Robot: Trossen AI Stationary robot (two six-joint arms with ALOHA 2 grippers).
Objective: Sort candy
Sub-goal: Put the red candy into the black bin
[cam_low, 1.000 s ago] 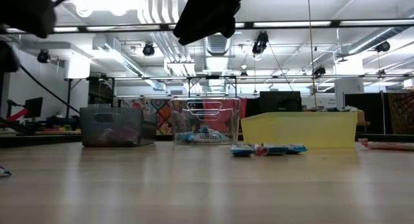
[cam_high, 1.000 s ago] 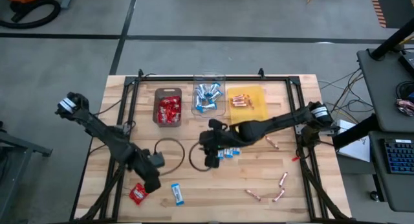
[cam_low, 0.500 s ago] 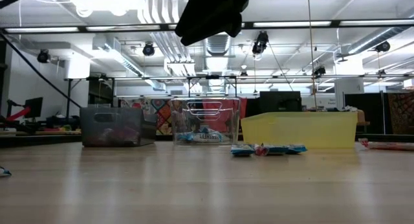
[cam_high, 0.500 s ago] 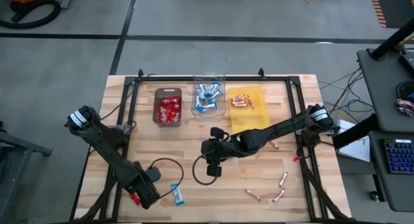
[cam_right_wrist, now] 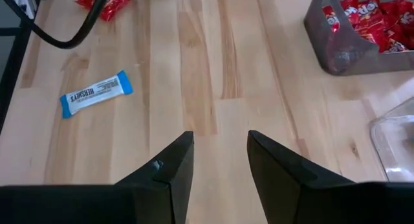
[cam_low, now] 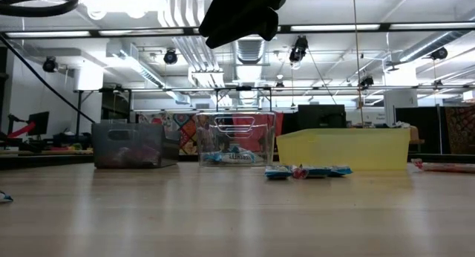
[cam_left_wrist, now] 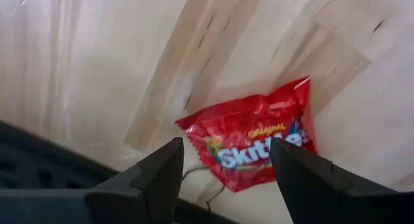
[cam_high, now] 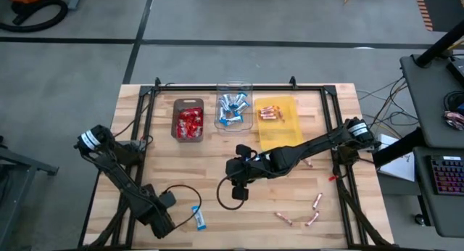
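A crinkly red packet (cam_left_wrist: 255,143) lies flat on the pale wood table (cam_high: 210,153) near its front left corner, framed between the spread fingers of the left gripper (cam_left_wrist: 223,179) poised over it. A blue-and-white bar (cam_high: 197,217) lies just beside. Copper sticks (cam_high: 313,204) are scattered toward the front right. At mid-table the right gripper (cam_right_wrist: 217,162) hangs open and empty. Along the back edge stand a dark tray (cam_high: 188,106), a clear tray (cam_high: 235,88) and a yellow tray (cam_high: 290,124), each holding sorted candy.
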